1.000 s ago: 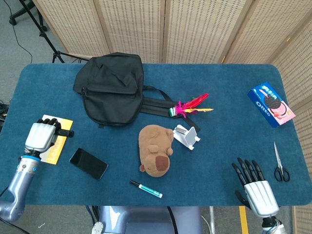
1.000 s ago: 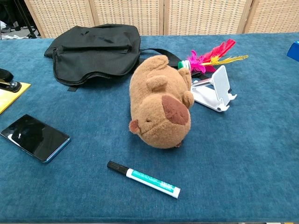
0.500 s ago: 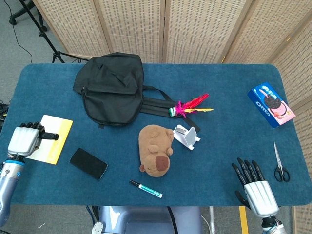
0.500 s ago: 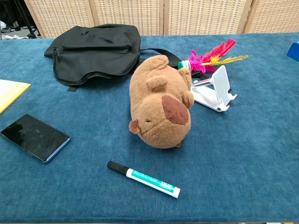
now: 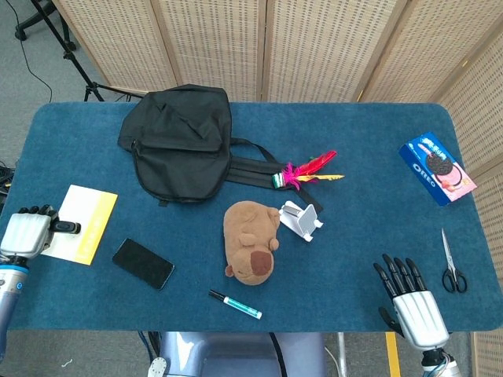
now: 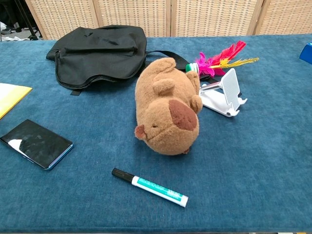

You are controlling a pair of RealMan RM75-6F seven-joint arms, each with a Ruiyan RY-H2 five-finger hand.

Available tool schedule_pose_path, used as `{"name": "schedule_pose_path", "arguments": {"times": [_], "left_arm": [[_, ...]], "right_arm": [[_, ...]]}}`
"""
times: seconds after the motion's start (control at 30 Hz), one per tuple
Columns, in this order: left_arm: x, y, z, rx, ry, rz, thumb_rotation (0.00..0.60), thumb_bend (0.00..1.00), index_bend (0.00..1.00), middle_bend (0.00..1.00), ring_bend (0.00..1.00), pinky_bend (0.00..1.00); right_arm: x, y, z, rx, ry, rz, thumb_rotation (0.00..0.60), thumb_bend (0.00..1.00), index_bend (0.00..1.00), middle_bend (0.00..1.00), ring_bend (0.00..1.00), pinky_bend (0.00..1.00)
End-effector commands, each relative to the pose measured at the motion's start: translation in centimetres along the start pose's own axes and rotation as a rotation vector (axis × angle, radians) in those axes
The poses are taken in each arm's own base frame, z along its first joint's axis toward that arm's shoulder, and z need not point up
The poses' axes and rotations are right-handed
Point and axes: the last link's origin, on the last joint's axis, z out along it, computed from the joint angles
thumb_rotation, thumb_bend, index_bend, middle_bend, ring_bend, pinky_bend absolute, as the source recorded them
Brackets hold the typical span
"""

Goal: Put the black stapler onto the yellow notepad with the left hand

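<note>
My left hand (image 5: pixel 23 233) is at the table's left edge, just left of the yellow notepad (image 5: pixel 85 223). It grips the black stapler (image 5: pixel 66 228), whose free end sticks out to the right over the notepad's left edge. Whether the stapler touches the pad I cannot tell. In the chest view only a corner of the yellow notepad (image 6: pixel 9 95) shows, with no stapler or hand. My right hand (image 5: pixel 411 301) rests open at the front right, fingers apart, holding nothing.
A black phone (image 5: pixel 142 263) lies right of the notepad, with a black bag (image 5: pixel 181 141) behind. Mid-table are a brown plush (image 5: pixel 251 240), a white phone stand (image 5: pixel 301 221), a feather toy (image 5: pixel 309 169) and a marker (image 5: pixel 234 304). An Oreo box (image 5: pixel 436 168) and scissors (image 5: pixel 450 265) sit at the right.
My left hand has moved left and toward the front, off the notepad to the table's edge, taking the stapler with it. The stapler has left the chest view. The right hand has not moved.
</note>
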Motion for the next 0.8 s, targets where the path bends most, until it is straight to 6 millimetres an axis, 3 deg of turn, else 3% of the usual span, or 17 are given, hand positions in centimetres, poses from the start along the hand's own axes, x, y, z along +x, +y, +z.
{"name": "schedule_pose_path", "arguments": {"times": [0.03, 0.27, 0.57, 0.8], "left_arm": [[-0.4, 0.3, 0.0, -0.004, -0.007, -0.002, 0.600, 0.49, 0.75, 0.39, 0.35, 0.41], [-1.1, 1.4, 0.0, -0.021, -0.005, -0.014, 0.600, 0.49, 0.75, 0.39, 0.35, 0.41], [-1.3, 1.4, 0.1, -0.017, -0.006, -0.018, 0.600, 0.46, 0.75, 0.38, 0.35, 0.41], [-1.4, 1.1, 0.1, -0.011, -0.035, -0.019, 0.600, 0.42, 0.65, 0.32, 0.35, 0.41]], "right_arm": [[0.0, 0.0, 0.0, 0.000, 0.001, -0.001, 0.600, 0.34, 0.07, 0.00, 0.00, 0.00], [0.0, 0.1, 0.0, -0.002, 0.003, -0.001, 0.600, 0.34, 0.07, 0.00, 0.00, 0.00], [0.0, 0.1, 0.0, -0.002, 0.005, -0.003, 0.600, 0.34, 0.07, 0.00, 0.00, 0.00], [0.0, 0.1, 0.0, -0.003, 0.008, -0.003, 0.600, 0.34, 0.07, 0.00, 0.00, 0.00]]}}
